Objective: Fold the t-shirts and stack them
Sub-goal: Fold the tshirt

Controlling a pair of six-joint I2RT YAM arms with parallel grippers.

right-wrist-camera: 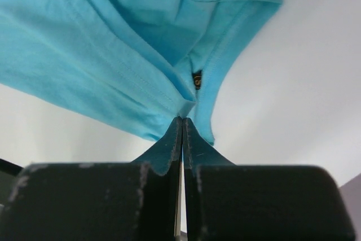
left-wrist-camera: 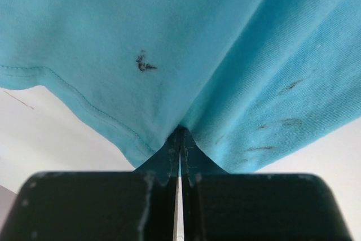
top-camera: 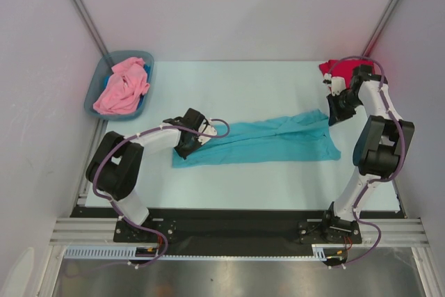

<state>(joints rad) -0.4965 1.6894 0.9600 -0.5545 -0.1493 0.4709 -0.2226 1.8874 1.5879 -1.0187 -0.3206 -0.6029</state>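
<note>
**Legible markings: none found**

No text, brand, number or sign can be read in any view. The teal t-shirt carries a small dark tag at a seam. The tag bears an orange mark too small to read. Dark smudges on the cloth form no characters.

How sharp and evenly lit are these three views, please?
Top view: even, soft light, sharp, no glare on the table. Left wrist: teal shirt crisp, weave showing; left fingers dark, soft-edged. Right wrist: shirt's far corner blurred; right fingers likewise dark.
</note>
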